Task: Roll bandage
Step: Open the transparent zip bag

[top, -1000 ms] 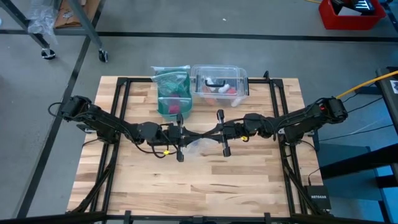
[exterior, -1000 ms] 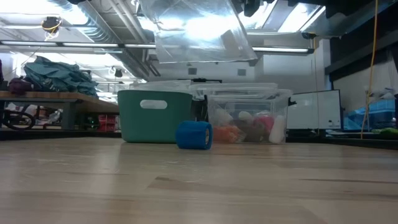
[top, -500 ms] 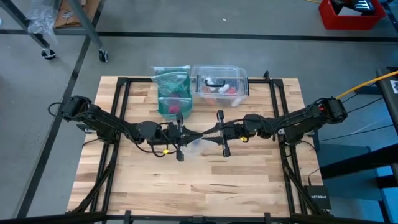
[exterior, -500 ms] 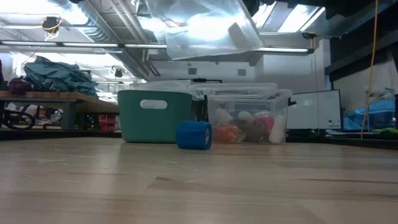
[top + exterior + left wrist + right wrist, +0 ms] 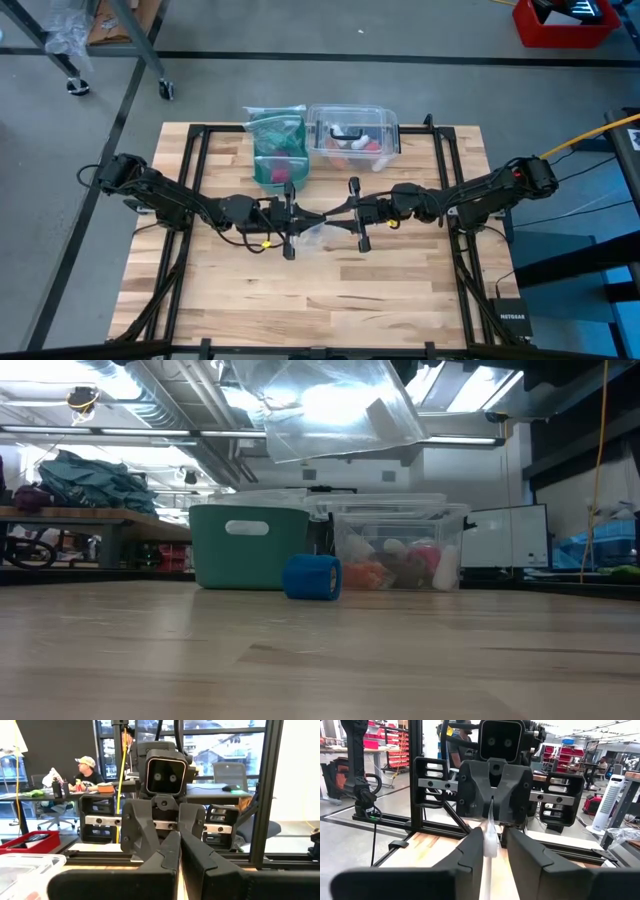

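1. A small black box [image 5: 511, 322] at the table's edge had white writing on it, "NETGEAR".
2. The left gripper [image 5: 291, 214] was pinched tight on a clear plastic bag [image 5: 312, 234], held up in the air.
3. The right gripper [image 5: 353, 214] faced it, fingers a little apart with the bag's edge between them.
4. The blue bandage [image 5: 312, 577] sat rolled on the table below both grippers, in front of a green bin [image 5: 247, 546] and a clear box [image 5: 400, 547].

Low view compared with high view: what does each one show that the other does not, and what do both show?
Only the low view shows the bandage, a blue roll on the table. Only the high view shows the left gripper and right gripper meeting mid-table. Both show the clear zip bag held up between them, the clear plastic box and the green bin.
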You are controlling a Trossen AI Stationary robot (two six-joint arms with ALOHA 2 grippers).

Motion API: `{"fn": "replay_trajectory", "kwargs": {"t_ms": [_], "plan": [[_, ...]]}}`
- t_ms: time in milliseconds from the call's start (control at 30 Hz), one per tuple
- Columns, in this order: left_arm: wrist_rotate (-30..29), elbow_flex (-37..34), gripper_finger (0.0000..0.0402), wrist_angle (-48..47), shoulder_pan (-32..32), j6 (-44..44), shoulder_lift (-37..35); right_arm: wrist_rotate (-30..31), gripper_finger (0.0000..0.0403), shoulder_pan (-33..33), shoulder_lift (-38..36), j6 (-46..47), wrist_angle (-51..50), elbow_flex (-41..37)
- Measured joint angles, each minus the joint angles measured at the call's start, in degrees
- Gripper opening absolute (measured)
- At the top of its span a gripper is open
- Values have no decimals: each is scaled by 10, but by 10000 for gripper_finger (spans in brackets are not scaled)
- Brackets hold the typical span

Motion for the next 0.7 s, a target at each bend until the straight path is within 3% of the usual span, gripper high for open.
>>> {"fn": "replay_trajectory", "kwargs": {"t_ms": [400,700], "plan": [[0,-1,0,2,0,1,0,0,29,0,0,0,0,0],[0,-2,0,16,0,15,1,-14,42,0,-2,3,-11,2]]}}
